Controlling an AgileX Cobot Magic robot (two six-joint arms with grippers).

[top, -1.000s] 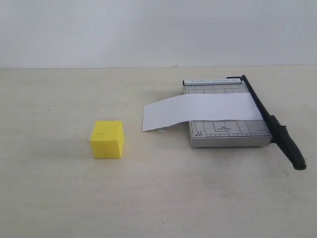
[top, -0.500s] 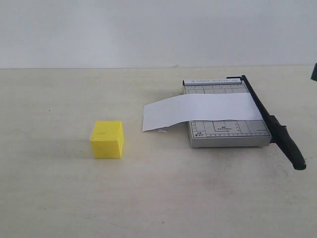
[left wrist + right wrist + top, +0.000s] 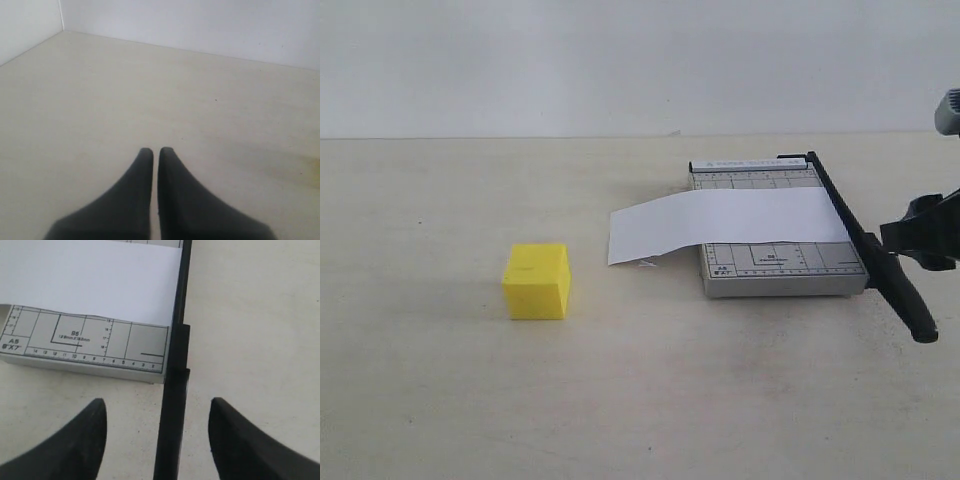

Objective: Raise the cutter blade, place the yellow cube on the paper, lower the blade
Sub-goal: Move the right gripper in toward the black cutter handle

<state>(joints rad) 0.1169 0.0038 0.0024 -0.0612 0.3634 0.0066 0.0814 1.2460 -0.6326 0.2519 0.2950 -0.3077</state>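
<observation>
The yellow cube (image 3: 536,281) rests on the table, left of centre. The white paper (image 3: 725,222) (image 3: 90,282) lies across the grey trimmer base (image 3: 780,268) (image 3: 85,347), its left end hanging off onto the table. The cutter blade (image 3: 868,245) (image 3: 175,390) lies lowered along the base's right edge, its thick handle reaching toward the front. My right gripper (image 3: 917,240) (image 3: 157,407) comes in from the right edge, open, its fingers either side of the blade's handle without touching it. My left gripper (image 3: 152,151) is shut on nothing over bare table.
A pale wall (image 3: 640,60) rises behind the light table (image 3: 640,400). The left wrist view shows the table's far corner where two walls meet.
My right gripper has come into the exterior view from the right edge and now stands open over the blade handle. Cube, paper and blade have not moved.
</observation>
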